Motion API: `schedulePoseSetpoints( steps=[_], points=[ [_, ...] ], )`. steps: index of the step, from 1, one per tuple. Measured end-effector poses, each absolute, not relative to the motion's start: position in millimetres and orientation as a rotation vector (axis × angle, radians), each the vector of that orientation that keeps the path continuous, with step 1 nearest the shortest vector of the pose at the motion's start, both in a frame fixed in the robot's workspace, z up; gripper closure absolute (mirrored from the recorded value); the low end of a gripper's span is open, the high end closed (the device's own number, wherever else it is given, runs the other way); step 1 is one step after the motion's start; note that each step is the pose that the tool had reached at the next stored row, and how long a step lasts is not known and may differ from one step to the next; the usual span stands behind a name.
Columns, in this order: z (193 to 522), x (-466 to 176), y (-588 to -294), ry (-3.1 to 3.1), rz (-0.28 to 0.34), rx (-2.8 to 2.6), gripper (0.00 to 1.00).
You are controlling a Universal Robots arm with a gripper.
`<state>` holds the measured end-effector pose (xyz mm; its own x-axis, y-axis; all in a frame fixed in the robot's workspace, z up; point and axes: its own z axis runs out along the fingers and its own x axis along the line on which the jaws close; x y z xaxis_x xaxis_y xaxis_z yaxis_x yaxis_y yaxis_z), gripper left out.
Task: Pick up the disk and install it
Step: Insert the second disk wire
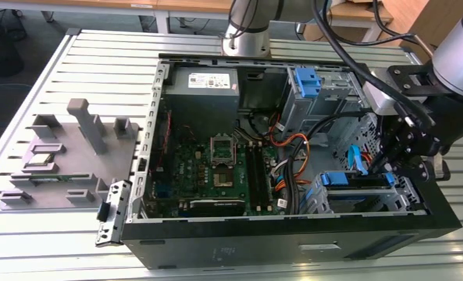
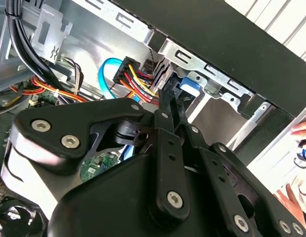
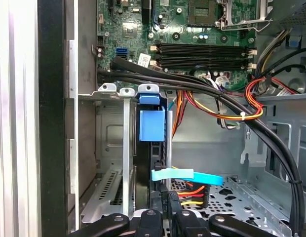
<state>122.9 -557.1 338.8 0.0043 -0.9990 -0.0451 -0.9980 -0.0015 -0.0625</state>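
The disk (image 1: 355,180) stands on edge in the metal drive cage (image 1: 371,202) at the front corner of the open computer case, on the exterior view's right. Its blue bracket tab (image 3: 152,123) sticks out of the slot between the cage's dividers. My gripper (image 1: 389,171) hangs just over the cage, at the disk's end. In the second wrist view its fingers (image 2: 163,123) lie close together, and the gripper (image 2: 168,98) ends right by the blue bracket (image 2: 186,86). The frames do not show whether the tips touch the disk. In the first wrist view the gripper (image 3: 165,217) sits at the disk's cable end.
A blue data cable (image 3: 187,175) and coloured power wires (image 3: 190,195) crowd the disk's end. A black cable bundle (image 3: 192,86) crosses above the cage. A grey power supply (image 1: 202,88), a bare blue bracket (image 1: 305,79) and the motherboard (image 1: 215,170) fill the case. A hand (image 2: 293,197) is nearby.
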Motion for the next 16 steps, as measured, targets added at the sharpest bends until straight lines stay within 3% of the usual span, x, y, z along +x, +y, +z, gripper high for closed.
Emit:
schedulePoseSetpoints(
  steps=[16],
  points=[
    [336.9,120.1,-560.5,2.158,-0.009,-2.163,0.83]
  ],
)
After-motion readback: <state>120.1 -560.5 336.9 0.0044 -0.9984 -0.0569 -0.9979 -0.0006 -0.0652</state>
